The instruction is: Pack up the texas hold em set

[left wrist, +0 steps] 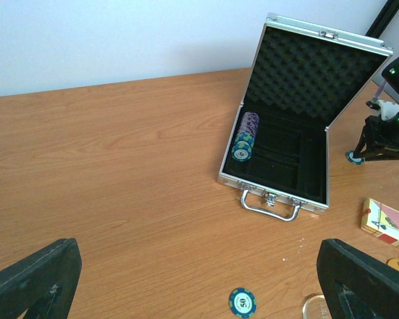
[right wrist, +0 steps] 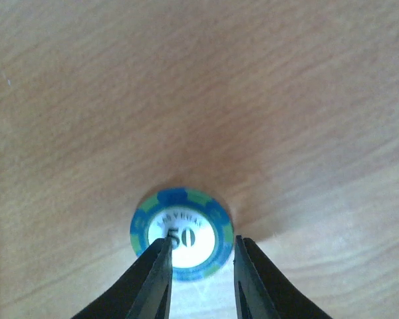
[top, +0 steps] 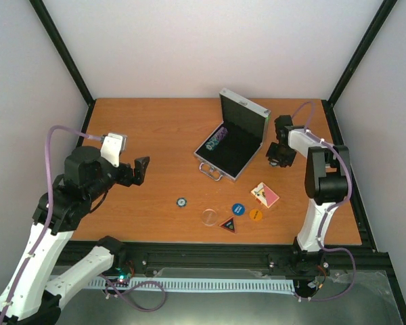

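Case: the silver case [top: 231,145] lies near the middle of the table [top: 142,128], lid raised, handle toward the arms.
Packed so far: one row of chips [left wrist: 246,135] lies in the left slot of the black lining; the other slots look bare.
Right gripper: the right gripper [right wrist: 199,252] points down at the table just right of the case, its fingers [right wrist: 154,282] part open just over the edge of a blue-and-green 50 chip [right wrist: 181,234] lying flat on the wood.
Left gripper: the left gripper [top: 139,170] hangs above the table's left side, spread wide, carrying nothing.
Still loose: a second chip [top: 181,202], a clear round button [top: 209,217], a dark triangular button [top: 228,224], a blue disc [top: 238,209] and an orange disc [top: 256,214], all near the front edge; the red-backed card deck [top: 265,195] lies just beyond them.
Progress: early, by my judgement. Two chips, the buttons and the deck remain outside, and the lid is not yet closed.
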